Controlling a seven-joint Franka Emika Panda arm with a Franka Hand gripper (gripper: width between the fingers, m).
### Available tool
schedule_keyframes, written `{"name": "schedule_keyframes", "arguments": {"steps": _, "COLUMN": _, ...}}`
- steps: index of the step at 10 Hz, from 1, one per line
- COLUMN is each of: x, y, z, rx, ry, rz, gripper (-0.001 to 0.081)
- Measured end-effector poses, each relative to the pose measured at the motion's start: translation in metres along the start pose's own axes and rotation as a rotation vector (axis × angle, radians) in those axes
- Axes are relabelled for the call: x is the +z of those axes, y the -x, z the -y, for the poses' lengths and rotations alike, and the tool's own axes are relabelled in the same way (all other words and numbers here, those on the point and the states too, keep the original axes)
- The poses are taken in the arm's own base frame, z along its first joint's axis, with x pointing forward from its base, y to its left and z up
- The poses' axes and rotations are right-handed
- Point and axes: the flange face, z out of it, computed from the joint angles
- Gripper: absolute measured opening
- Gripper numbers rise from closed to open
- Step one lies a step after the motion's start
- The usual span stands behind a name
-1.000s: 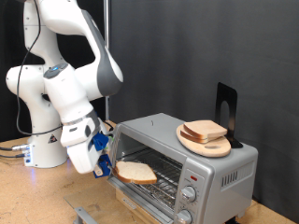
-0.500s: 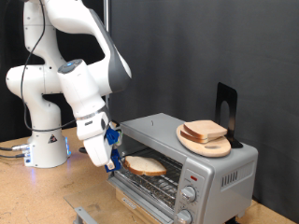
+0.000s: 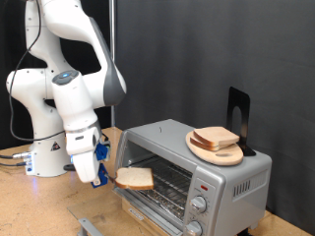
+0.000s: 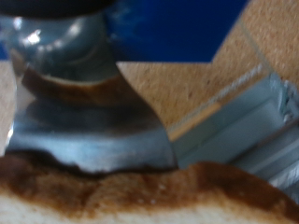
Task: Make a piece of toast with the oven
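Note:
The silver-grey oven (image 3: 232, 175) stands on the wooden table with its door (image 3: 94, 225) folded down and the wire rack (image 3: 169, 189) showing. My gripper (image 3: 97, 174) hangs at the oven's open mouth, on the exterior view's left, shut on a spatula that carries the piece of toast (image 3: 137, 178). The slice sticks out level toward the rack, mostly outside the cavity. In the wrist view a metal spatula blade carries the toast (image 4: 140, 198), whose edge looks browned.
A round wooden plate (image 3: 228, 155) with slices of bread (image 3: 215, 138) sits on the oven's top, in front of a black stand (image 3: 237, 110). The knobs (image 3: 202, 205) are at the oven's front right. The robot base (image 3: 47, 152) and cables lie at the left.
Half a second ago the toast was pushed further into the oven over the rack. The gripper has since drawn back to the exterior view's left with the slice still on the spatula it holds.

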Motion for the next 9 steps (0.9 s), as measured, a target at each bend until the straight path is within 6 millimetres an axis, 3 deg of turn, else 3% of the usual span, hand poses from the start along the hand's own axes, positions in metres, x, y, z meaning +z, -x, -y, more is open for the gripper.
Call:
{"name": "schedule_keyframes", "arguments": {"steps": 4, "x": -0.009, "y": 0.011, "z": -0.009, "rx": 0.017, "ry": -0.024, "rz": -0.019, "gripper": 0.0435}}
{"name": "schedule_keyframes", "arguments": {"steps": 9, "x": -0.036, "y": -0.002, "z": -0.005, "rx": 0.027, "ry": -0.042, "rz": -0.050, "gripper": 0.0419}}
